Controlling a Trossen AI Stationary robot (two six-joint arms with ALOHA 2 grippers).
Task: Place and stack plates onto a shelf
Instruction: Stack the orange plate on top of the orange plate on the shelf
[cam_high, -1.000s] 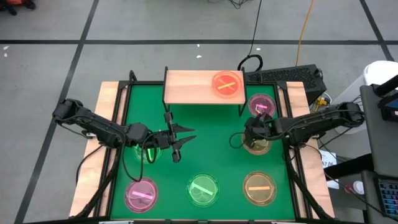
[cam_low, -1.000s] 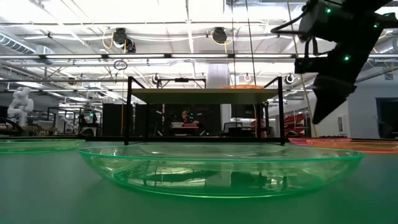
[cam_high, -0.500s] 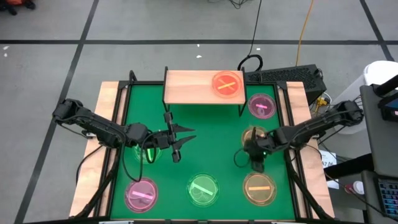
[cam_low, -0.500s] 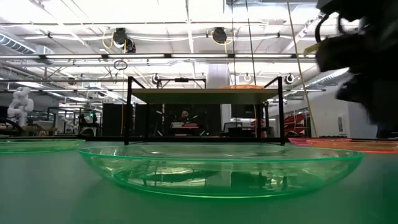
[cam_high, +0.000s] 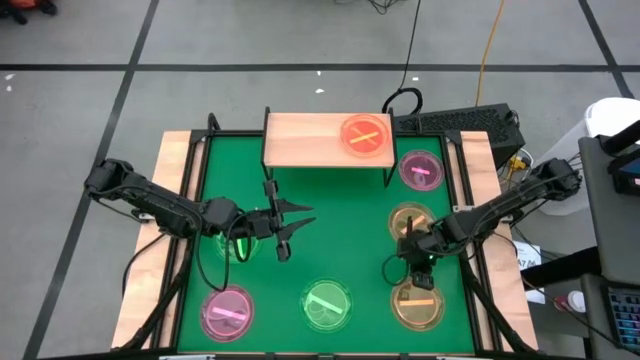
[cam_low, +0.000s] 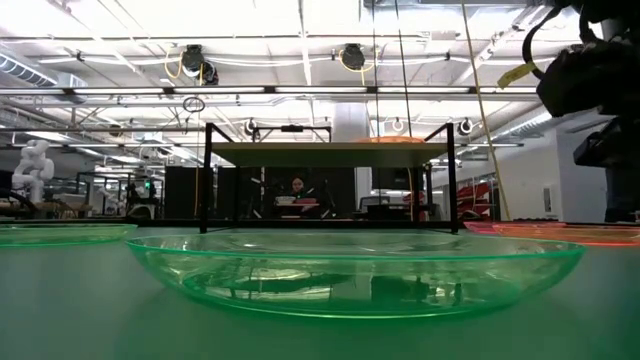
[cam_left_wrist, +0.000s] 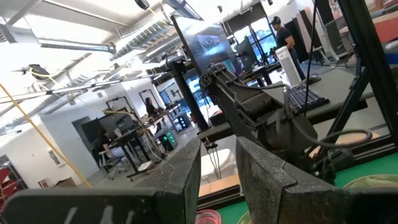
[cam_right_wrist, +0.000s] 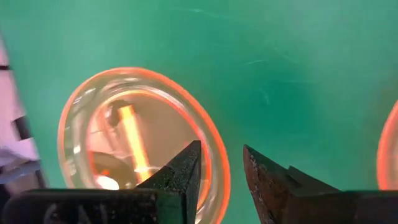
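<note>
One light-wood shelf (cam_high: 325, 139) on black legs stands at my green table's (cam_high: 330, 225) far edge, a pink-orange translucent plate (cam_high: 365, 135) on its right end. Right gripper (cam_high: 419, 262), fingers narrowly parted and empty, hovers over the amber plate (cam_high: 417, 302) at the near right corner. Left gripper (cam_high: 285, 225) hangs narrowly parted, empty.

Seven plates (cam_high: 227, 312) (one under the left arm), one shelf (cam_high: 305, 140)
</note>
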